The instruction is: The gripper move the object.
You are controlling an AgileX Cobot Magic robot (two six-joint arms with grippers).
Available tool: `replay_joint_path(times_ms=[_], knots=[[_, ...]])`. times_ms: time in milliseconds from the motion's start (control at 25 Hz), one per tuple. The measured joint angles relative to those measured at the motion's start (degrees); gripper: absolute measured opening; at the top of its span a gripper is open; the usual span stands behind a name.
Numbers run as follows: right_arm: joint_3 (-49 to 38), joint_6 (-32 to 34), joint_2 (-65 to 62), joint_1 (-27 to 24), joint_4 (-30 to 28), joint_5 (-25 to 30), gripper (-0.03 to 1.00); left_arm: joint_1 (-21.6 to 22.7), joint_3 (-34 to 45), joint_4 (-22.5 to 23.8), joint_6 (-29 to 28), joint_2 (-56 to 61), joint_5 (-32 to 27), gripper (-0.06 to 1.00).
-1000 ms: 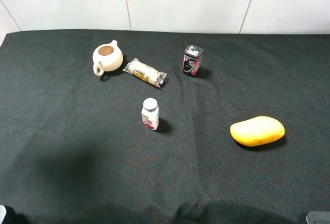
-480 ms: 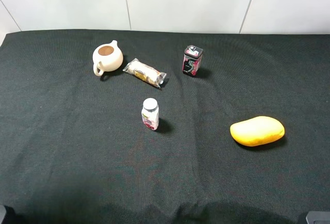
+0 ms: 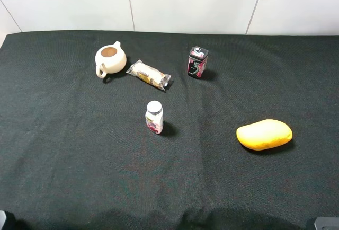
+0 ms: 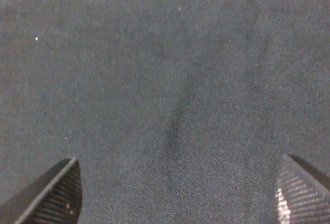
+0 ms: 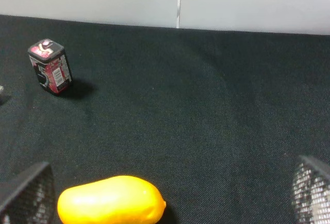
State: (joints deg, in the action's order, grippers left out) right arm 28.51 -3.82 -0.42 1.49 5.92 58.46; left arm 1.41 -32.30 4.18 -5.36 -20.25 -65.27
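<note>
The object, a cream-beige teapot (image 3: 110,59) with a brown top opening, stands upright at the far left of the black cloth. Neither wrist view shows it. My left gripper (image 4: 178,193) hangs open over bare cloth, with nothing between its two black fingertips (image 4: 56,193). My right gripper (image 5: 172,188) is open too and empty. Both arms stay at the near edge, far from the teapot, with only slivers of them at the bottom corners of the high view.
A wrapped snack (image 3: 149,74) lies right of the teapot. A red-black tin (image 3: 197,62) (image 5: 50,66) stands farther right. A white-capped bottle (image 3: 154,117) stands mid-table. A yellow mango-shaped thing (image 3: 264,134) (image 5: 111,201) lies just ahead of the right gripper.
A dark shadow on the cloth at the front left has faded away. None of the things on the table has moved.
</note>
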Motion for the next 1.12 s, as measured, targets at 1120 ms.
replay_joint_path(times_ms=[1120], knots=[[0.0,0.0,0.0,0.0,0.0,0.0,0.69,-2.56,2.12,-1.23,0.0,20.34,-0.57,0.79]])
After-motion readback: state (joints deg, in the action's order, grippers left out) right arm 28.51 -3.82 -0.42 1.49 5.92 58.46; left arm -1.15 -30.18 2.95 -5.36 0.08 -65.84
